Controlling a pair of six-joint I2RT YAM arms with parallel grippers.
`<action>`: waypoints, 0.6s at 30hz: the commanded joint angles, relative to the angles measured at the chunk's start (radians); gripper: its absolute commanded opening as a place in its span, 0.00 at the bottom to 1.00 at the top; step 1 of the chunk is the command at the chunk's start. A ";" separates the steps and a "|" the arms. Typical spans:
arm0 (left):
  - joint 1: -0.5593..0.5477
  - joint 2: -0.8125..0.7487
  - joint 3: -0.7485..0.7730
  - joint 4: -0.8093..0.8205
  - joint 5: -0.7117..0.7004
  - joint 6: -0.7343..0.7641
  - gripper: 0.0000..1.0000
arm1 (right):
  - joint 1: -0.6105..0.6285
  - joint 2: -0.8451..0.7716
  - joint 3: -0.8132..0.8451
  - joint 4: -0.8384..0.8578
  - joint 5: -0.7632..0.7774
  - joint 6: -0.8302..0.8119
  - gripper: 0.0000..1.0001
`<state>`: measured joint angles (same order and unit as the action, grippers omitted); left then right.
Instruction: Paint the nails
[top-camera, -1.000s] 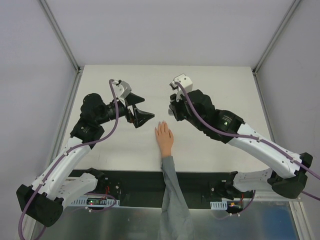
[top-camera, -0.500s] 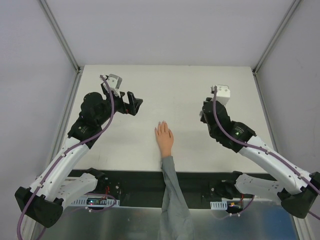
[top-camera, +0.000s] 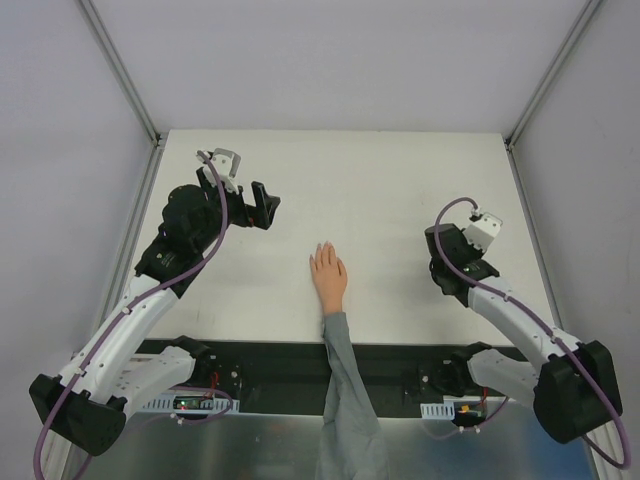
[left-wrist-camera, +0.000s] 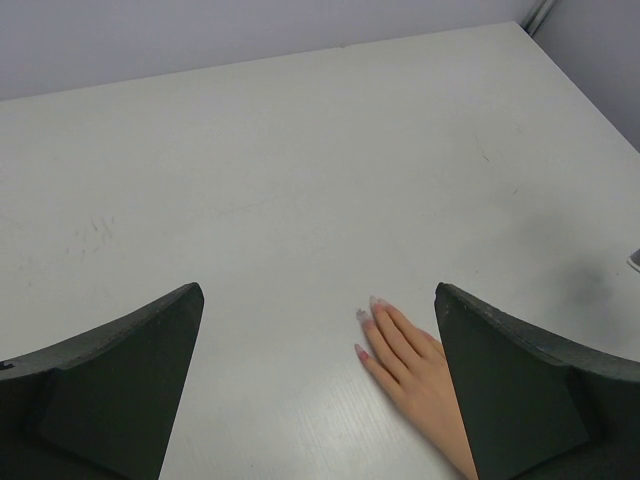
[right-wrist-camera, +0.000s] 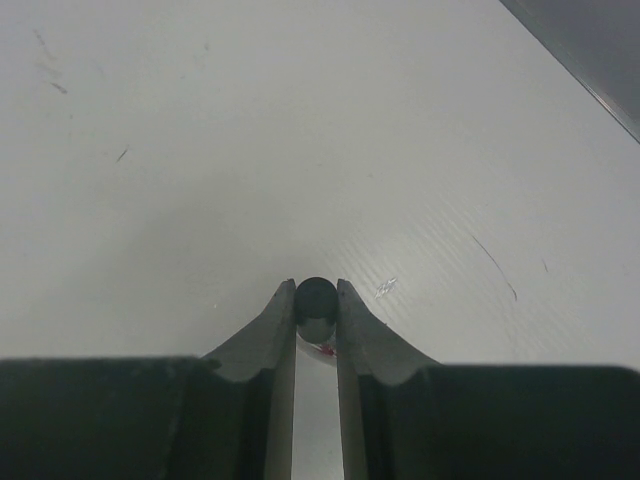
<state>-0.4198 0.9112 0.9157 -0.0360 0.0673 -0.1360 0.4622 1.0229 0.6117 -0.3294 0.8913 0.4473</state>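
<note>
Pinching down to a narrow slit, the right claw (right-wrist-camera: 316, 292) clamps a small dark knob (right-wrist-camera: 316, 301) right at its fingertips, with a fleck of pinkish red showing in the gap just beneath. I take it for the cap end of a polish brush, though no bristles are in sight, so I can't swear to it. Held tip-down over bare table (right-wrist-camera: 200, 120), it looks to me like a tool on its way down to be set aside. From above, that arm is folded at about 3 o'clock from the mannequin hand (top-camera: 328, 272), well apart from it, with the claw itself hidden under the wrist. The left claw (left-wrist-camera: 318, 295) is the opposite: jaws spread wide, nothing between them, nothing touched. It hangs above the table at roughly 10 o'clock from the mannequin hand and looks down on it. The mannequin hand lies flat, palm down, near the table's 6 o'clock edge. Its grey sleeve (top-camera: 345, 400) trails off the near side and its fingers point to 12 o'clock, which puts the nails (left-wrist-camera: 362, 316) face up and reachable. They show a faint pinkish-grey cast at the tips; whether that is polish I can't tell.
</note>
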 joint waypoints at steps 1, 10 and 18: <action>-0.005 -0.017 0.029 0.018 -0.029 0.009 0.99 | -0.069 0.060 -0.020 0.137 -0.019 0.054 0.01; -0.005 -0.017 0.029 0.021 -0.018 0.004 0.99 | -0.091 0.210 -0.029 0.220 -0.009 0.114 0.00; -0.005 -0.020 0.025 0.025 -0.012 0.001 0.99 | -0.091 0.285 0.006 0.244 0.009 0.122 0.02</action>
<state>-0.4198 0.9092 0.9157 -0.0360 0.0650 -0.1364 0.3763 1.2724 0.5739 -0.1303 0.8574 0.5407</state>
